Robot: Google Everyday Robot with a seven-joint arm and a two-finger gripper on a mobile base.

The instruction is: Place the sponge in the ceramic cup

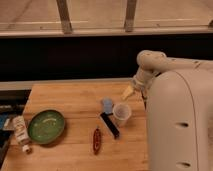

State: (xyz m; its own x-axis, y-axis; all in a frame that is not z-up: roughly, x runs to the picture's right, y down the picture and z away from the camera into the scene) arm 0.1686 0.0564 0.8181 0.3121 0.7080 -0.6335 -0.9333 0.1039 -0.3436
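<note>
Lying on the wooden table (pixel 65 95), the light-blue sponge (pixel 107 104) is seen just left of the white ceramic cup (pixel 121 113), not inside it. A black bar (pixel 109 125) is close in front. The gripper (pixel 128 92) is held open just behind the cup, with nothing in it. The sponge should be pinched softly from above, and the cup must not be bumped.

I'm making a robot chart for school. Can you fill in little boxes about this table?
sponge: light blue, on the table beside the ceramic cup, not inside
cup: upright, pale, on the table's right part
gripper: open, empty, hovering just beyond the cup
green plate: left side of table
black bar: lying in front of the cup
</note>
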